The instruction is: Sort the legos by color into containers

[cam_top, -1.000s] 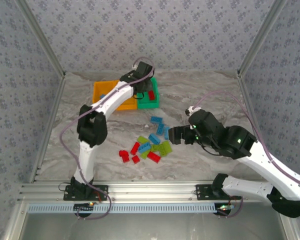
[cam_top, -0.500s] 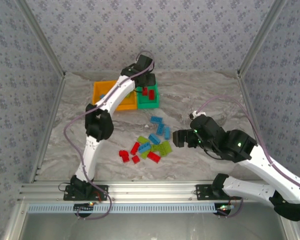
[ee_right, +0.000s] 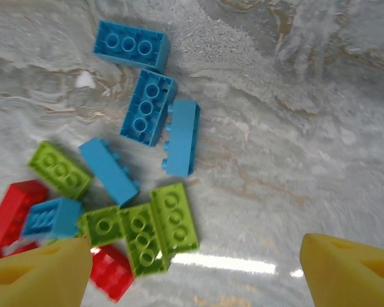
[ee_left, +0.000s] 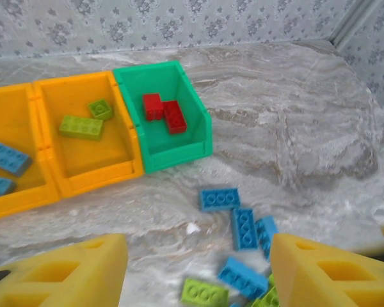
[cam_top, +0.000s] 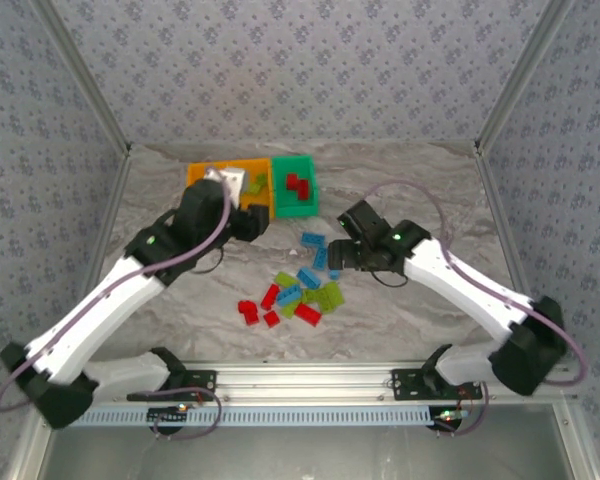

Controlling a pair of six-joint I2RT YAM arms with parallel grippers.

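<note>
Now the left gripper point(cam_top: 252, 222) is hovering just below the bins point(ee_left: 179, 157) at upper center, jaws wide, empty. The right gripper point(cam_top: 336, 256), likewise spread, is hanging beside the bricks point(cam_top: 300, 290) mid-frame, bare table point(cam_top: 420, 160) rightward.

Robot lab test booth
Patterned walls point(cam_top: 280, 70), an aluminium frame rail point(cam_top: 300, 380) at the near edge, and a marble-look tabletop point(cam_top: 410, 170).

The legos point(ee_right: 147, 109) are glossy hard plastic; the containers point(ee_left: 179, 153) are smooth plastic with a duller sheen. The table point(ee_left: 307, 128) is marbled grey, polished enough to throw glare. The fingers point(ee_right: 349, 272) of the right gripper point(ee_right: 195, 246) look matt yellow plastic.
</note>
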